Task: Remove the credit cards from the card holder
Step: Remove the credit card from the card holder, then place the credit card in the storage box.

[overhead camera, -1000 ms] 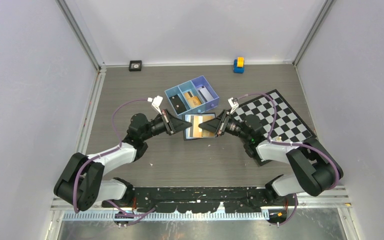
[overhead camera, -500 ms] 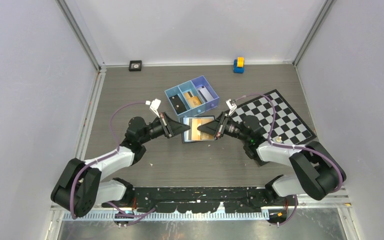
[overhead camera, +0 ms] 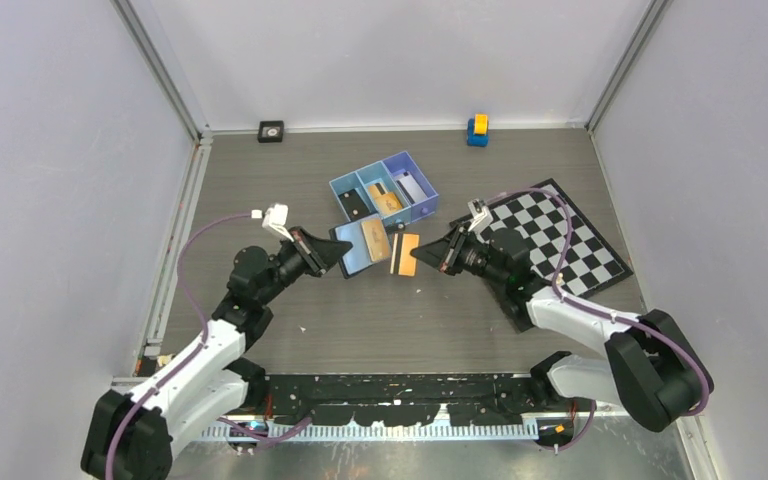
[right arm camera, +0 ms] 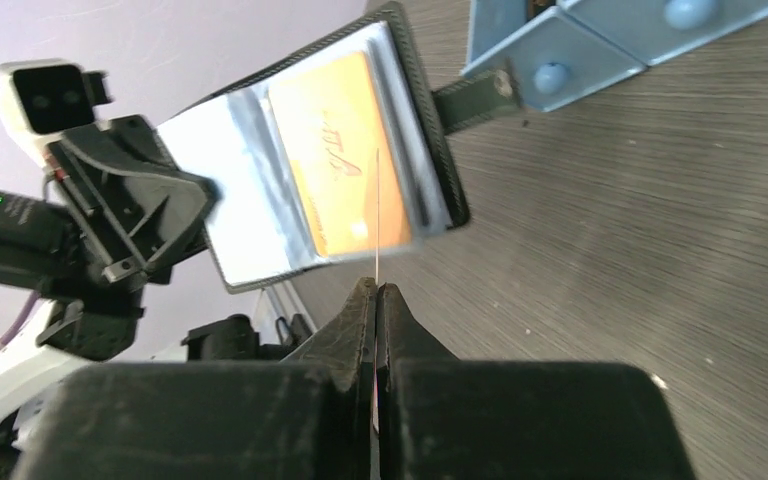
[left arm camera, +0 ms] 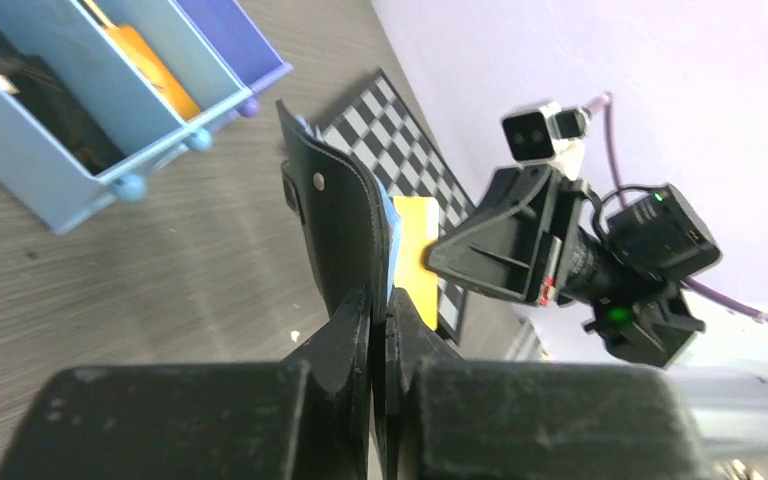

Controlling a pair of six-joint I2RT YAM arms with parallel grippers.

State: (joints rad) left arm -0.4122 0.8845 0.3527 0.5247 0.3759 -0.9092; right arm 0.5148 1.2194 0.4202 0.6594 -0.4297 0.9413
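Observation:
The black card holder (overhead camera: 355, 247) hangs open above the table, its pale inside facing the right arm. My left gripper (overhead camera: 337, 256) is shut on its left edge. One orange credit card (overhead camera: 376, 238) still sits in a pocket of the holder (right arm camera: 260, 175). A second orange card (overhead camera: 403, 255) is clear of the holder, and my right gripper (overhead camera: 419, 258) is shut on it. The right wrist view shows this card edge-on as a thin line (right arm camera: 377, 235) above the jaws. The left wrist view shows the holder (left arm camera: 335, 225) edge-on, with the pulled card (left arm camera: 415, 250) behind it.
A blue three-compartment tray (overhead camera: 407, 212) with small items in it stands just behind the holder. A black-and-white chequered board (overhead camera: 560, 225) lies to the right under the right arm. At the back wall sit a blue-and-yellow block (overhead camera: 477, 130) and a small black square (overhead camera: 271, 130).
My right gripper shut on an orange card and drew it out to the right. My left arm pulled the holder back to the left, so card and holder are now apart.

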